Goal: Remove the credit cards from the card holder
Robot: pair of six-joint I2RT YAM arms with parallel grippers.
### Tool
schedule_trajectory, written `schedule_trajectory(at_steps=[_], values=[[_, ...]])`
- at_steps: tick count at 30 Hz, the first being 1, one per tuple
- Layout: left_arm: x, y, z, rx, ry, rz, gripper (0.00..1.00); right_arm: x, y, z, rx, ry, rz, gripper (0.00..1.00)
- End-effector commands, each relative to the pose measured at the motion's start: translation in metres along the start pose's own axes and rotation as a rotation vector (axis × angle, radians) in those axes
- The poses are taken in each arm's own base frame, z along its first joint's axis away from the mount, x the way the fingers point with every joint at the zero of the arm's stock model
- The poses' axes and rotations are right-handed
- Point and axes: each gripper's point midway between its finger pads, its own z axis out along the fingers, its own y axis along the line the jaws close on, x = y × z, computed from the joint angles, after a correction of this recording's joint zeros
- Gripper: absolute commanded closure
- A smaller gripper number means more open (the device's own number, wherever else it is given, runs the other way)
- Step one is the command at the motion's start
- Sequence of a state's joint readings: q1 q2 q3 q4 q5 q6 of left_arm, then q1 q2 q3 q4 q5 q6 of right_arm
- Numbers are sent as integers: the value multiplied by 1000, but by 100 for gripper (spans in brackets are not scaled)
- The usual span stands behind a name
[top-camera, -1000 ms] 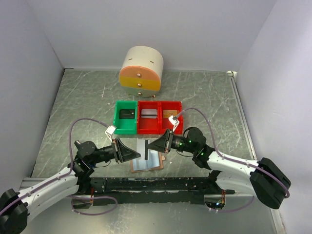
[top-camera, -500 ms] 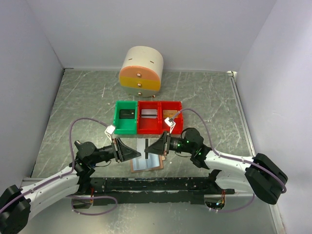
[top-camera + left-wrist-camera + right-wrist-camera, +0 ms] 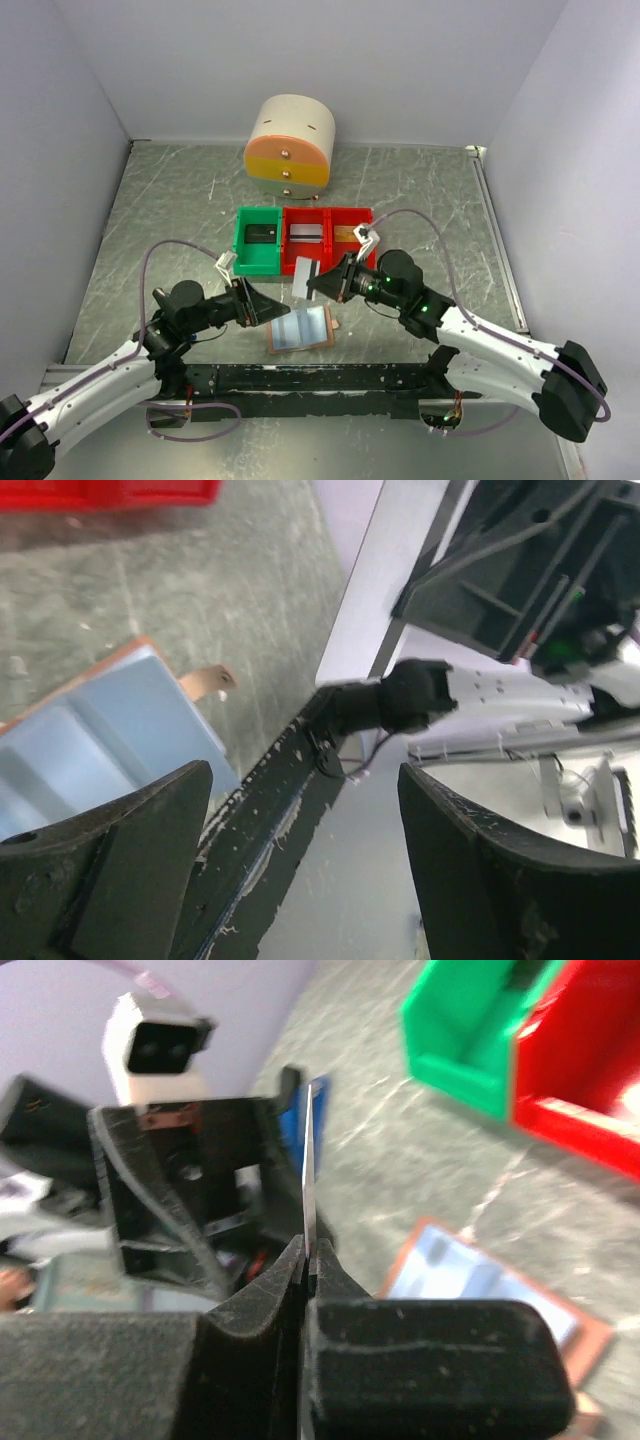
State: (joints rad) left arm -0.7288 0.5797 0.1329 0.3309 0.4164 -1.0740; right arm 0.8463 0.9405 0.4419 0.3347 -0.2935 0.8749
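Observation:
The tan card holder (image 3: 300, 328) lies flat near the front edge, its pale blue pockets facing up. It also shows in the left wrist view (image 3: 100, 730) and the right wrist view (image 3: 480, 1280). My right gripper (image 3: 314, 283) is shut on one of the credit cards (image 3: 302, 279), a thin pale card held on edge above the table, between the holder and the bins. That card (image 3: 310, 1160) rises edge-on from my pinched right gripper (image 3: 310, 1255). My left gripper (image 3: 272, 308) stands open and holds nothing, just left of the holder. The wide gap of that gripper (image 3: 305, 775) is bare.
A green bin (image 3: 258, 242) and two red bins (image 3: 306, 250) (image 3: 352, 238) stand in a row behind the holder, each with a small item inside. A round cream, yellow and orange drawer unit (image 3: 290, 145) stands farther back. Pale walls enclose the table.
My left gripper has opened and let go of the card. My right gripper has carried the card up and away from the holder, towards the bins.

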Motion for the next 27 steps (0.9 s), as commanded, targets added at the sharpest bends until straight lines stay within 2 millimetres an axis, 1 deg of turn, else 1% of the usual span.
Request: schedule_trajectory(at_steps=[1, 3, 5, 7, 9, 13, 15, 17, 20, 21, 25, 27], values=[[-15, 45, -13, -329, -55, 21, 13, -24, -61, -17, 386, -49, -178, 100], [-20, 58, -22, -434, -71, 20, 12, -36, -71, -20, 479, -46, -246, 100], [-23, 66, -30, -506, -84, 22, 11, -45, -78, -21, 552, -22, -312, 100], [-26, 69, -36, -550, -98, 21, 9, -54, -83, -17, 602, 0, -365, 100], [-27, 73, -42, -588, -108, 18, 1, -63, -89, -12, 651, 23, -433, 100], [-30, 78, -52, -650, -130, 15, 0, -87, -103, -6, 781, 52, -601, 100], [-32, 80, -57, -673, -146, 14, 0, -91, -104, 4, 770, 79, -689, 100], [-33, 83, -61, -697, -159, 9, 0, -90, -100, 18, 715, 119, -762, 100], [-34, 87, -66, -729, -168, 7, 0, -87, -99, 37, 664, 168, -813, 100], [-34, 88, -67, -738, -167, 7, 0, -92, -96, 44, 656, 169, -825, 100], [-35, 89, -69, -756, -167, 2, 0, -97, -104, 60, 669, 201, -899, 100], [-35, 89, -70, -765, -167, 1, 0, -96, -106, 68, 647, 234, -948, 100]])
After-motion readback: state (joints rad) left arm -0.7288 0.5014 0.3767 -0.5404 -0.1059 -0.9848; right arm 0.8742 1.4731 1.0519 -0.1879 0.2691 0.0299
